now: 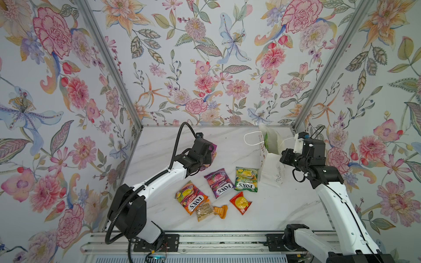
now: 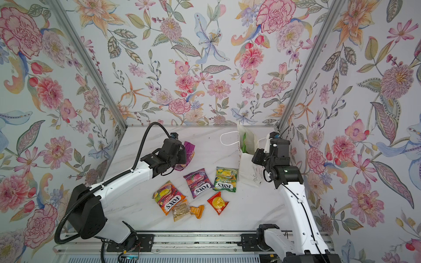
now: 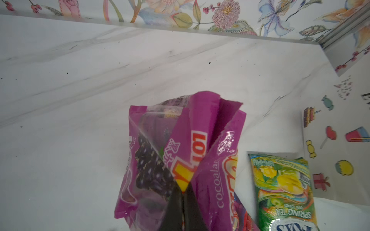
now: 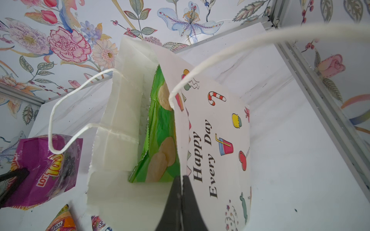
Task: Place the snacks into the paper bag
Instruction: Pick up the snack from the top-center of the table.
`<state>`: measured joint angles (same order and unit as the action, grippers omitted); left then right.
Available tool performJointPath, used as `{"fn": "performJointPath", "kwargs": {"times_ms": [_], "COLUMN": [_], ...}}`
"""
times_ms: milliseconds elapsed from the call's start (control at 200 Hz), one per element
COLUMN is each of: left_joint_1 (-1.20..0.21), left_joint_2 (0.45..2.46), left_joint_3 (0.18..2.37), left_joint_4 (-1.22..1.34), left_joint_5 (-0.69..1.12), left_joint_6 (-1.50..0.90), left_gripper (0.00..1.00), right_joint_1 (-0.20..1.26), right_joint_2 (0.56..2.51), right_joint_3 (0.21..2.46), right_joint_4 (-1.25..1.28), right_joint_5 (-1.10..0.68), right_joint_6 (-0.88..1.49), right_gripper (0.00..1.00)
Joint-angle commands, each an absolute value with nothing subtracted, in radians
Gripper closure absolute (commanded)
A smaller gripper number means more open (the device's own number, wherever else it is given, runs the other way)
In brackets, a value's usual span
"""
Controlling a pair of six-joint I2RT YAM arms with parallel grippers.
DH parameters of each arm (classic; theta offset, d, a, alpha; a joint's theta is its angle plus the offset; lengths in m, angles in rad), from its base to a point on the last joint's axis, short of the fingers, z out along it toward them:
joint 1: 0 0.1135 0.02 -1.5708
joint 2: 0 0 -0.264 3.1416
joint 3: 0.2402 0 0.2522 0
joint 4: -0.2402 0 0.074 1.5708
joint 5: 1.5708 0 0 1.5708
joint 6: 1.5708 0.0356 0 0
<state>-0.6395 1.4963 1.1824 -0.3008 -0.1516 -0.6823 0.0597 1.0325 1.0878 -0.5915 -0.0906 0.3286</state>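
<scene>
L gripper [image 3: 183, 208] clenched on grape pack [image 3: 180, 152], pinching a creased fold. The pack is crumpled and looks lifted clear of table [image 3: 80, 80]. R gripper [image 4: 182, 200] clamped on the rim of the bag [image 4: 218, 144] at its printed wall, keeping the mouth open. Bag stands at far right of table. Pack is up near mid-table, well apart from bag. Chips bag [image 4: 160, 128] already inside.

Risks, my read:
- Grip is on slick film at a fold, so pack could slip or twist on the way over.
- Mouth is narrow and chips bag takes part of it, so the wide, puffed pack may catch on the rim.
- Cord handle [image 4: 92, 125] droops on the pack's side and could snag.
- Bag is held by one wall only, so a shove could fold or tip it.

Views:
- L wrist view shows the pinch and creases, plus green FOX'S [image 3: 284, 190] near below. It shows the bag's side print only, no mouth.
- R wrist view shows the bag's inside, the chips and the handle loop.
- Both top views show the gap from pack to bag and the other packets [image 1: 218, 185] flat between the arms, but wrist bodies hide both sets of tips.
</scene>
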Motion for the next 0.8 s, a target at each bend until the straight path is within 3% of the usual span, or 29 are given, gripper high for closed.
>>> {"fn": "performJointPath", "kwargs": {"times_ms": [0,796], "left_joint_1": [-0.642,-0.751], "left_joint_2": [1.430,1.494], "left_joint_3": [1.222,1.712], "left_joint_4": [-0.218,-0.293], "left_joint_5": [-0.108,-0.006], "left_joint_6": [-0.701,-0.680], "left_gripper": [1.00,1.00], "right_joint_1": [0.070,0.089], "right_joint_2": [1.034,1.043], "right_joint_3": [1.123,1.175], "right_joint_4": [-0.634,-0.657], "right_joint_5": [-0.105,-0.113], "right_joint_6": [0.327,0.322], "right_gripper": [1.00,1.00]}}
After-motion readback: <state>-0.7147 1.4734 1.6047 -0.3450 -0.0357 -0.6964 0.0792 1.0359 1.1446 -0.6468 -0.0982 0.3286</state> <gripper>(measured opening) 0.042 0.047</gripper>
